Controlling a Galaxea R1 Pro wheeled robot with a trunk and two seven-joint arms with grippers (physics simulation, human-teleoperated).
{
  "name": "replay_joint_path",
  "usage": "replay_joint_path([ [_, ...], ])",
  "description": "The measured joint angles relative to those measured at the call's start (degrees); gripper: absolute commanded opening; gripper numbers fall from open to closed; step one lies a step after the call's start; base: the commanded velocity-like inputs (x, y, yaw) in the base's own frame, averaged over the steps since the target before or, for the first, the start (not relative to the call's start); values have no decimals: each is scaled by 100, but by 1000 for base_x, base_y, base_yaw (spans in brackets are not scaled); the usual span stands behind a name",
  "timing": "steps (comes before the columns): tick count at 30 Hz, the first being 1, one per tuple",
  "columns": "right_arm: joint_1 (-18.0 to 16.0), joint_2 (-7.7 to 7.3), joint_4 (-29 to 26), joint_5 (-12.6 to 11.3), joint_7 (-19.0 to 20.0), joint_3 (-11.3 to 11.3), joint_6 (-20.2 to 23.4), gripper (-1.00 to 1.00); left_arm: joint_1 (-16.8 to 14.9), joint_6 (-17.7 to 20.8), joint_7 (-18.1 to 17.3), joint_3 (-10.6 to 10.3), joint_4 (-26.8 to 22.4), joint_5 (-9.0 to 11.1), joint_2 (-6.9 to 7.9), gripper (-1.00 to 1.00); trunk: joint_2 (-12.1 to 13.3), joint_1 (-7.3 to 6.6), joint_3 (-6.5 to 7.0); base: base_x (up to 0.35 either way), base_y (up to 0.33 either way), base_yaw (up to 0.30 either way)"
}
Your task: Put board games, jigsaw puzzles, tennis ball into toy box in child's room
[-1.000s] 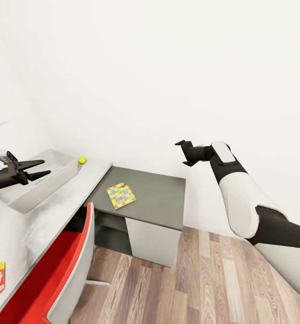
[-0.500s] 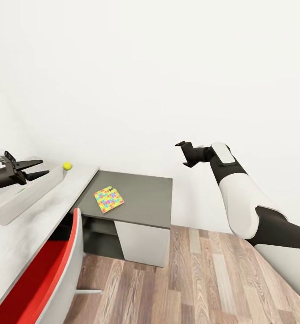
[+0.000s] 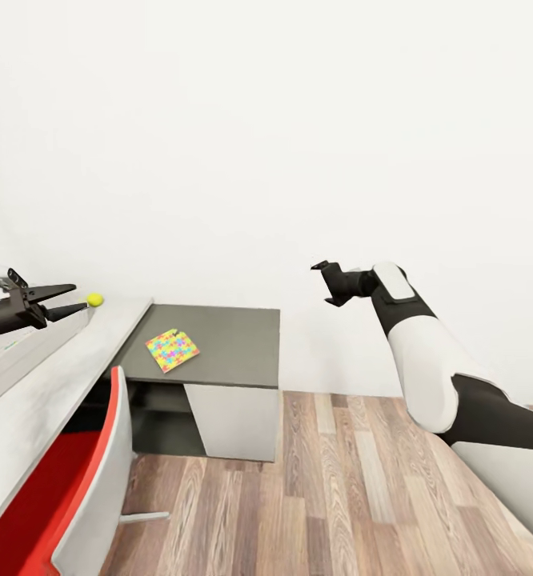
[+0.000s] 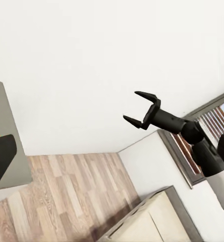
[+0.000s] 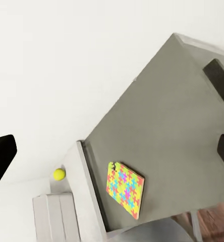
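Multicoloured flat jigsaw puzzle (image 3: 172,350) seen lying on dark grey desk top (image 3: 234,336), below and ahead of right gripper (image 3: 327,282). Small yellow-green tennis ball (image 3: 95,299) placed just past left gripper (image 3: 76,300), beside pale grey toy box (image 3: 26,352). Approach best made squarely, puzzle edge taken cleanly. Both arms held raised, nothing carried; fingers of both spread apart.

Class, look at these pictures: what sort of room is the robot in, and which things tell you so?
Probably a child's room or study corner: a colourful jigsaw puzzle lies on a dark grey desk, a tennis ball sits on the light table, with a red chair on wooden flooring.
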Motion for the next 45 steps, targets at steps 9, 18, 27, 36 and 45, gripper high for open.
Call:
replay_joint_path([
  [9, 83, 5, 4, 5, -1, 29, -11, 100, 2, 0, 0, 0, -1, 3, 2, 100, 0, 1, 77, -128, -121, -65],
  [18, 457, 6, 0, 38, -27, 69, -25, 100, 9, -6, 0, 0, -2, 2, 3, 100, 1, 0, 132, -114, -61, 109],
  [27, 856, 8, 83, 788, -60, 138, -59, 100, 11, -9, -1, 2, -2, -2, 2, 100, 0, -1, 141, -108, -73, 23],
  [36, 1330, -3, 77, 1029, -62, 135, -79, 100, 10, -9, -1, 0, -2, 0, -6, 100, 1, -1, 141, -3, -4, 1],
  [45, 2007, -76, 27, 1046, -34, 149, -209, 100, 11, -14, -1, 0, -2, 0, -7, 100, 1, -1, 141, 0, 0, 0],
])
